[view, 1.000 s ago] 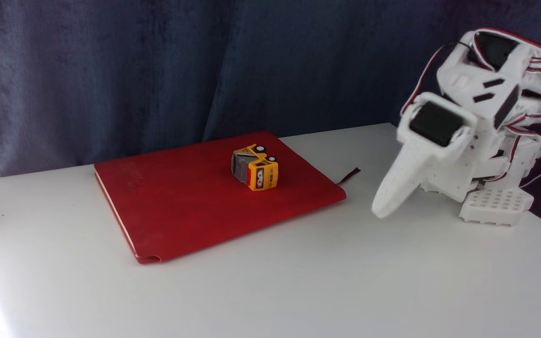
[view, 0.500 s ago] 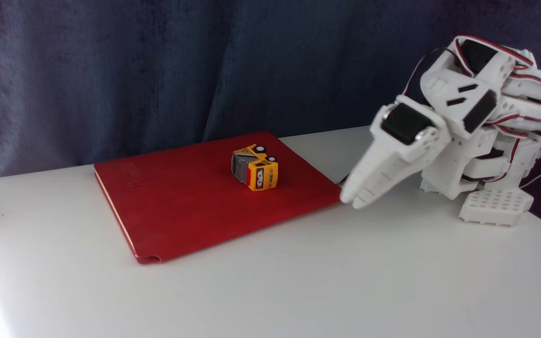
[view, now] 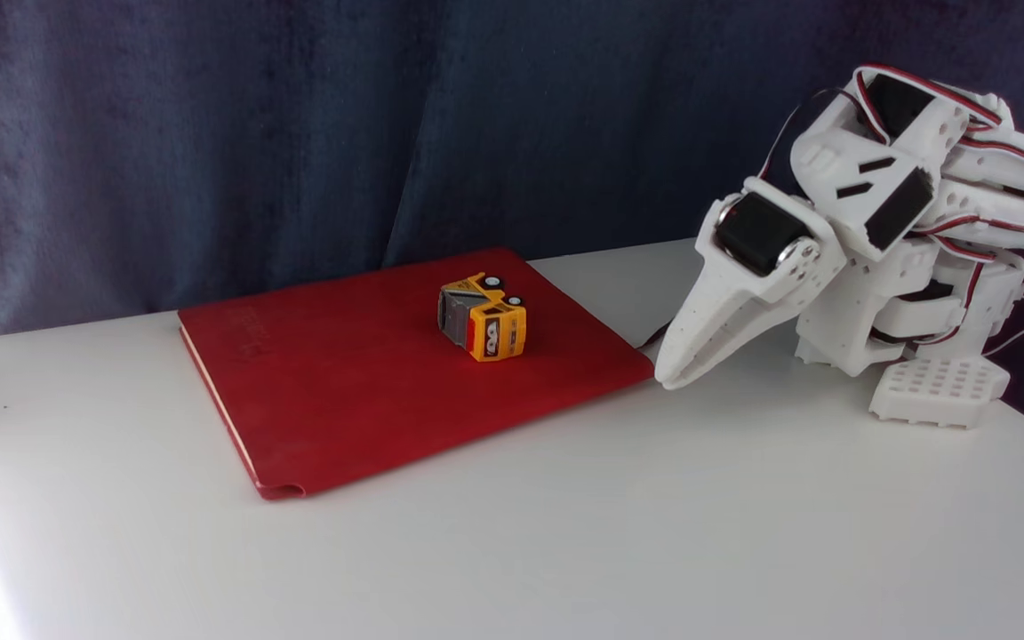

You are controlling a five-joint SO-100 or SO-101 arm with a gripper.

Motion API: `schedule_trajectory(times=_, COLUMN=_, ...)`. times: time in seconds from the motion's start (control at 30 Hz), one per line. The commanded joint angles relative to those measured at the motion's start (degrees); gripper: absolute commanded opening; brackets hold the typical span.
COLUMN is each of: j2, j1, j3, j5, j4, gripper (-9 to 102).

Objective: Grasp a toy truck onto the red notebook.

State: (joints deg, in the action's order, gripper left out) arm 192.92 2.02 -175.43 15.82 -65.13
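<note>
We see the red notebook [view: 370, 373] lying flat, with the toy truck [view: 483, 317] tipped on its side on the right half. Right of the notebook's corner our gripper [view: 670, 377] hovers closed and empty, pointing leftward toward the truck.

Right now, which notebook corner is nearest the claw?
The right corner of the notebook, by the ribbon; the claw tips hover beside it.

Between the claw [view: 670, 373] and the toy truck [view: 483, 316] lies only flat red notebook [view: 361, 382] cover. The white counter [view: 565, 533] in front is bare; a dark curtain [view: 299, 133] hangs close behind.
</note>
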Motion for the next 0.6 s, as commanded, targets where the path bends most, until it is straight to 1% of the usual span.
schedule_trajectory(times=0.0, j2=1.05, j1=0.09, j3=0.35, j5=-0.18, j4=-0.18, gripper=0)
schedule_trajectory(times=0.57, j2=1.05, j1=0.09, j3=0.35, j5=-0.18, j4=-0.18, gripper=0)
